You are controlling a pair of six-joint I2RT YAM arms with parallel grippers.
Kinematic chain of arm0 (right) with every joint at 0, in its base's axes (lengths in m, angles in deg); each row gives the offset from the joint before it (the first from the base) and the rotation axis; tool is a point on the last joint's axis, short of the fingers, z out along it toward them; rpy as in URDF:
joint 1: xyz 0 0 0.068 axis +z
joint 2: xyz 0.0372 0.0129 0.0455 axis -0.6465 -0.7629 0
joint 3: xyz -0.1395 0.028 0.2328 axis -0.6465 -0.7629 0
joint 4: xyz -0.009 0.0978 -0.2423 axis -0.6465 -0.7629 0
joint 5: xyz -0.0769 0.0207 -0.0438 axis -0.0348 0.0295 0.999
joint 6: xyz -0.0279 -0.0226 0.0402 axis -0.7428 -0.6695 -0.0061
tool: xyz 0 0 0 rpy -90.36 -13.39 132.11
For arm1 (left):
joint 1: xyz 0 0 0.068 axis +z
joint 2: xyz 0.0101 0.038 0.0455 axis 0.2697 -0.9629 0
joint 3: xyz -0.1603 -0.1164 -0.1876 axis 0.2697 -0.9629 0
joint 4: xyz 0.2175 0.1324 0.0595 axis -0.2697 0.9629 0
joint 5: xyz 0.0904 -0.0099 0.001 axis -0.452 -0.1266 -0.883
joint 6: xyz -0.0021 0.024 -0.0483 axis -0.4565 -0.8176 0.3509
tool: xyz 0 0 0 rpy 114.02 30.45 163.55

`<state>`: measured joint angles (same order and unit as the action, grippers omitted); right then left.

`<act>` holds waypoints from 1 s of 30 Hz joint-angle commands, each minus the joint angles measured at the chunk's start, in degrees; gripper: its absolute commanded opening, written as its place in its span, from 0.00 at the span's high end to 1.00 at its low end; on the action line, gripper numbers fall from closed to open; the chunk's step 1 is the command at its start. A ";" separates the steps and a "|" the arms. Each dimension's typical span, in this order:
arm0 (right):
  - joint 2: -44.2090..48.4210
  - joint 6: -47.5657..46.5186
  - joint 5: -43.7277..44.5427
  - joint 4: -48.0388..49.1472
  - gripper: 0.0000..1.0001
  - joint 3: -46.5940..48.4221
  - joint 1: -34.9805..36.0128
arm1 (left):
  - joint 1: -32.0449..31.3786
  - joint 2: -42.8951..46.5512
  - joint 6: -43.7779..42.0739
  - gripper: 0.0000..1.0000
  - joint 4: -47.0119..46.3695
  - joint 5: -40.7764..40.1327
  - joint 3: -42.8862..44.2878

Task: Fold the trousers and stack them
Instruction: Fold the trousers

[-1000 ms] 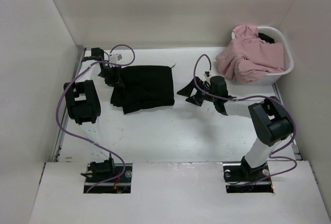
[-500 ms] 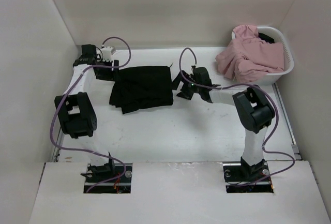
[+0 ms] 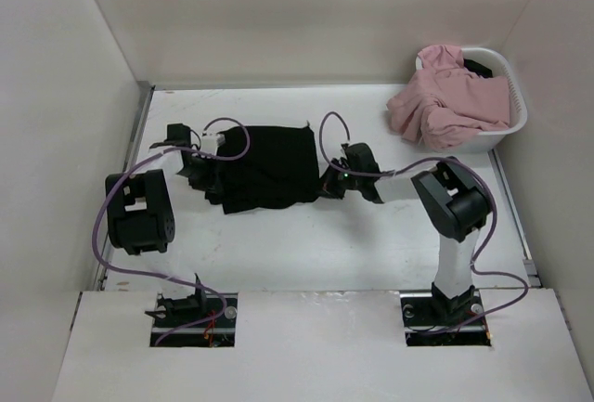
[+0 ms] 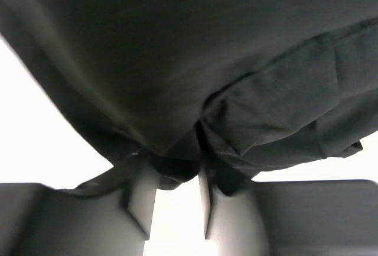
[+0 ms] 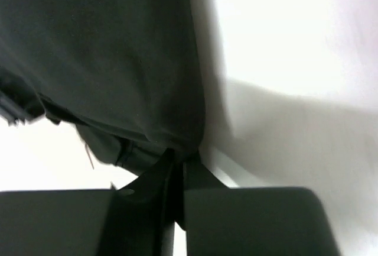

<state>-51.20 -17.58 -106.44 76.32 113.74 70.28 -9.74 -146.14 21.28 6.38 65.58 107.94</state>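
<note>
Two edges of the folded trousers [image 3: 264,165] lie clenched on the bench [image 3: 306,244]: left pincer [image 4: 177,179] grasping one, right pincer [image 5: 177,161] the other.

The trousers [image 3: 264,165] lie as a black, roughly square heap on the white table [image 3: 306,244], toward its far side; the left gripper [image 3: 200,170] meets their left edge, the right gripper [image 3: 331,182] their right edge; in the far right corner a white basket [image 3: 515,110] holds a pink garment [image 3: 445,100], well apart from the trousers.
</note>
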 commanded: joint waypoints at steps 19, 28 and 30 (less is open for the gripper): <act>47.90 -14.94 0.84 -25.29 0.00 -22.32 -14.65 | -9.23 28.95 -2.64 0.40 4.57 -2.87 -8.33; 53.64 -37.55 27.96 -64.97 0.00 4.84 -23.90 | 13.19 42.06 1.92 0.29 1.60 -13.49 -4.18; 54.51 -36.85 35.70 -64.97 0.00 6.95 -20.83 | 16.44 41.88 2.27 0.29 1.86 -15.35 -5.32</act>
<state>3.29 -48.90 -85.21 22.03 117.85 46.63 4.01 -102.79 22.02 8.04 55.20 103.76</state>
